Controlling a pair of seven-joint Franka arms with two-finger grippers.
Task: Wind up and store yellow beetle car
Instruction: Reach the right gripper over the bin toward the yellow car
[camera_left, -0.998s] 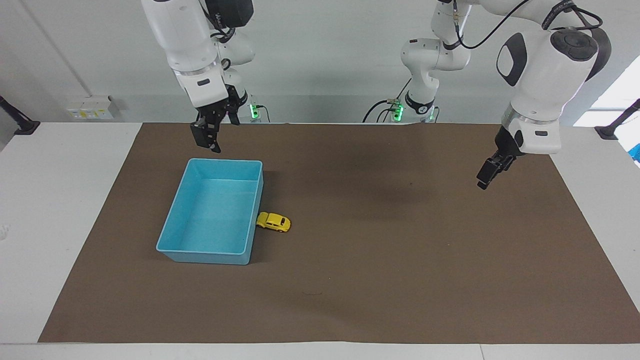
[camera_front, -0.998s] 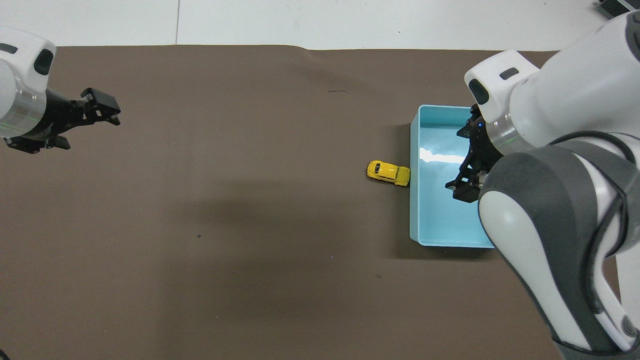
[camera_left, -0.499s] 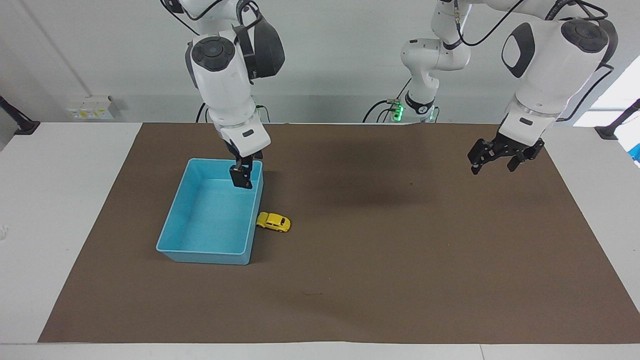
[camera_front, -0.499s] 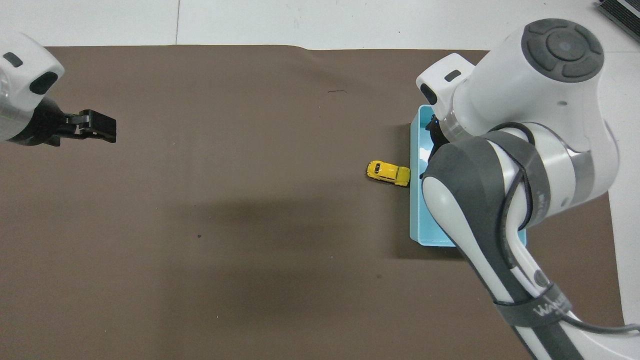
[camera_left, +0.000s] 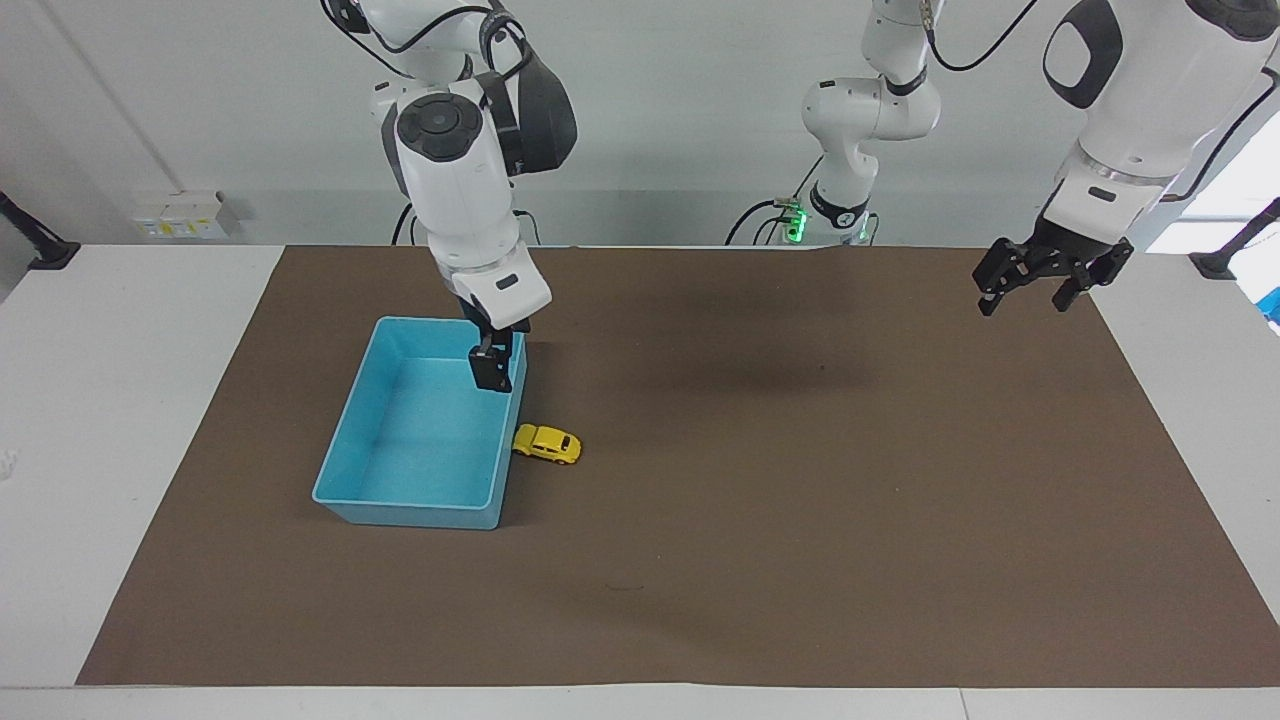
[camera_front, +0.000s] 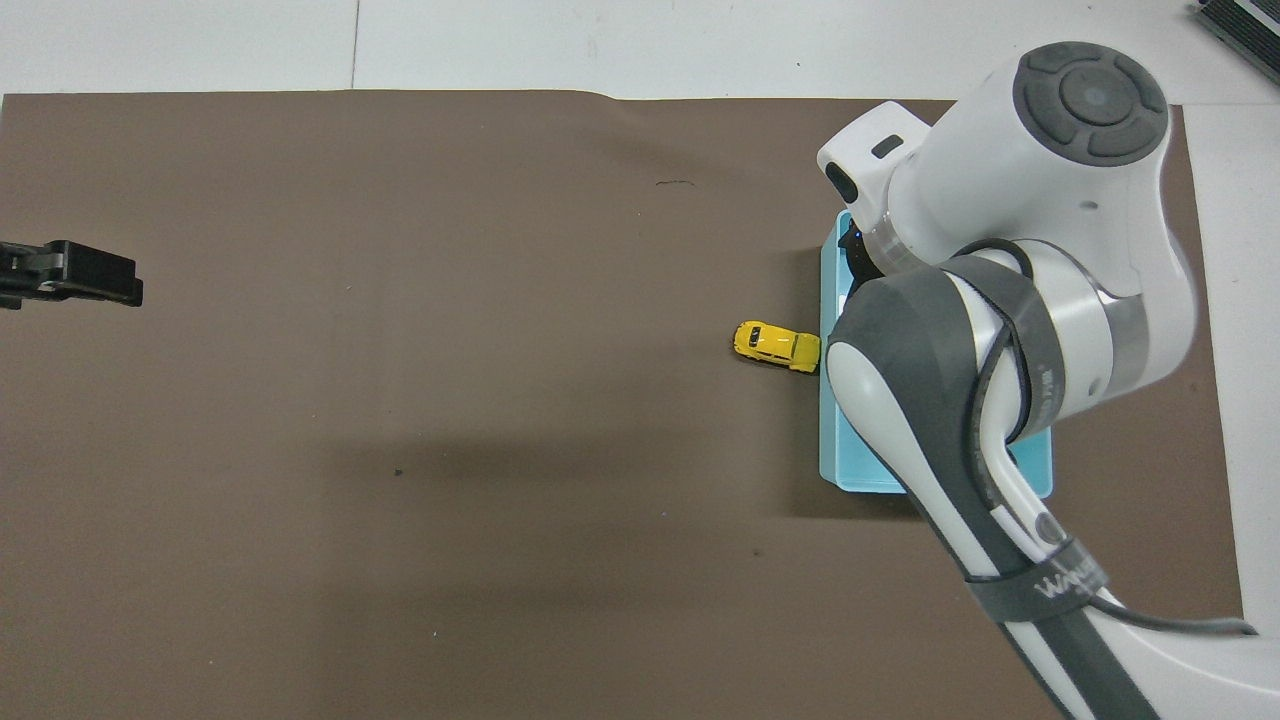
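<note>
The yellow beetle car (camera_left: 546, 444) stands on the brown mat, touching the outside of the light blue bin (camera_left: 405, 515) on the wall toward the left arm's end. It also shows in the overhead view (camera_front: 776, 346) beside the bin (camera_front: 829, 420). My right gripper (camera_left: 492, 374) hangs over the bin's rim on the car's side, farther from the robots than the car, and is apart from it. In the overhead view the right arm hides this gripper. My left gripper (camera_left: 1025, 298) is open and empty, high over the mat's edge at the left arm's end (camera_front: 120, 285).
The brown mat (camera_left: 800, 520) covers most of the white table (camera_left: 120, 400). The bin holds nothing that I can see. The right arm covers much of the bin in the overhead view.
The right gripper has swung from over the bin's middle to over its car-side rim and lowered a little. The left gripper has risen and drawn back toward its end of the table.
</note>
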